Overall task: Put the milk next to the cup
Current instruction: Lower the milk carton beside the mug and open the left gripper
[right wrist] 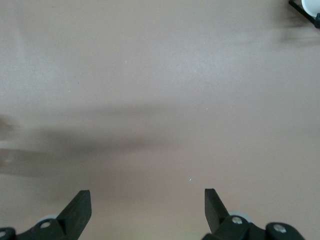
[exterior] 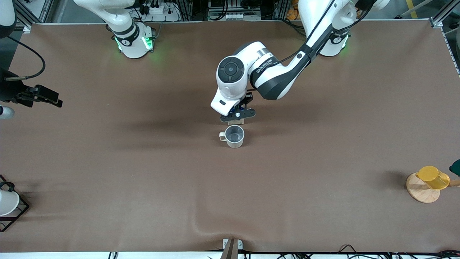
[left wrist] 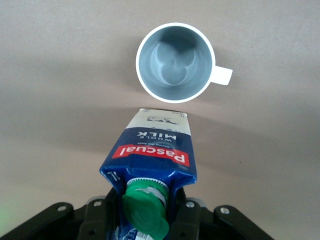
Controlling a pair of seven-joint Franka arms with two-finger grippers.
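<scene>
Left claw clenched on the small dark-blue gable-top milk carton w/ round green cap, red label band, pale beige base. Grip sits at the gable top, either side of the cap, so carton body hangs free below and its base can meet the desk flat. Carton upright; base at or just above desk surface — contact can't be confirmed.

Carton is just beside the off-white mug w/ grey-blue inside and one small loop handle, narrow gap between, not touching. Mug is nearer the front camera than the carton; handle points toward right arm's end of desk, away from carton.

Judgement: placement approx. done; release pending. Risk: tipping if base not seated.

Right claw spread wide, holding nothing, over bare desk at right arm's end; arm waiting.
</scene>
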